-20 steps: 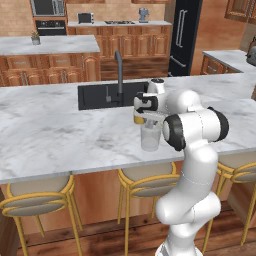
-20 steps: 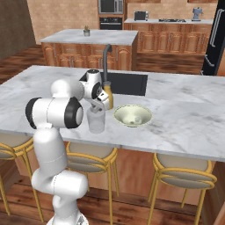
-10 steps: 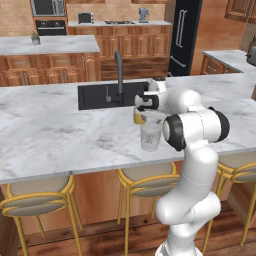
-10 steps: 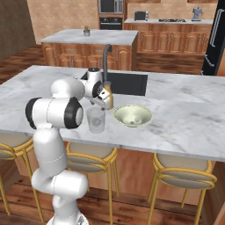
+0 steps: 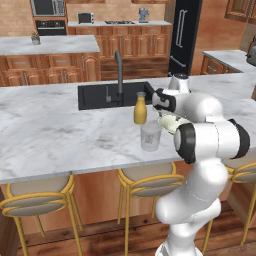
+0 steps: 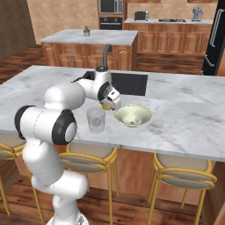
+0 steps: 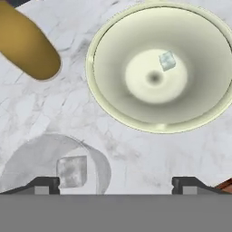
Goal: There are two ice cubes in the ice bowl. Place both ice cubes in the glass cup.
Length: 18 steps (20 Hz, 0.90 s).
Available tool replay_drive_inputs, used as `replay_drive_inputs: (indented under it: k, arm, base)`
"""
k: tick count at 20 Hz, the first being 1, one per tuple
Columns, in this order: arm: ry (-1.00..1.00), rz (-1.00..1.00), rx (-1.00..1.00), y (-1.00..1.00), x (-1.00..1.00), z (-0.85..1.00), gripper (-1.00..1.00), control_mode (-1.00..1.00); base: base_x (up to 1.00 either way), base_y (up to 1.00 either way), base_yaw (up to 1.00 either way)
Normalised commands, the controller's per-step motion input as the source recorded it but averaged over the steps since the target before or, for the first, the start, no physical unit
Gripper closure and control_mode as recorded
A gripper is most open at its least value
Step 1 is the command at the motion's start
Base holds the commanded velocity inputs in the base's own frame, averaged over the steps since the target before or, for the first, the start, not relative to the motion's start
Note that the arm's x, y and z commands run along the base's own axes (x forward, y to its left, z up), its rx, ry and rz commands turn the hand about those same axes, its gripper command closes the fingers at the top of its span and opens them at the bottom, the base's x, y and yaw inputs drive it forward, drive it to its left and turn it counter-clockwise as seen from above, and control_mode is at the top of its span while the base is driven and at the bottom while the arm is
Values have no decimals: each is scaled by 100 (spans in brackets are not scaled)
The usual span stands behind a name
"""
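Note:
The pale yellow-green ice bowl (image 7: 113, 104) (image 6: 125, 121) stands on the marble counter, and one ice cube (image 7: 167, 60) (image 6: 137, 119) lies near its middle. Beside it stands the clear glass cup (image 7: 97, 158) (image 6: 96, 120) (image 5: 150, 135), and another ice cube (image 7: 71, 171) rests on its bottom. My gripper (image 7: 117, 186) (image 6: 115, 103) (image 5: 162, 119) hovers above the counter between cup and bowl. It is open, with the fingertips (image 7: 43, 186) far apart and nothing between them. In the left base view the arm hides most of the bowl (image 5: 170, 125).
An orange-yellow bottle (image 7: 27, 45) (image 5: 140, 109) stands just behind the cup. The black sink (image 5: 100, 96) with its dark faucet (image 5: 119, 75) lies farther back. Bar stools (image 6: 182, 176) line the counter's near edge.
The jaws have spread from half closed to wide open, and an ice cube now lies in the glass cup. The hand has drifted slightly toward the bowl.

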Motion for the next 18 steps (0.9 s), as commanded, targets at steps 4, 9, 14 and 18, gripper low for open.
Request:
replay_drive_inputs:
  k: [4,9,14,18]
  arm:
    - [-5,0,-1,-93,-40,2,-100,-100]
    - [0,0,0,-43,3,7,-100,-100]
    - [7,0,0,-47,12,0,-100,-100]
    - [7,0,-1,-50,28,0,-100,-100]
  base:
    - [0,0,0]
    - [0,0,0]
    - [0,0,0]
    - [0,0,0]
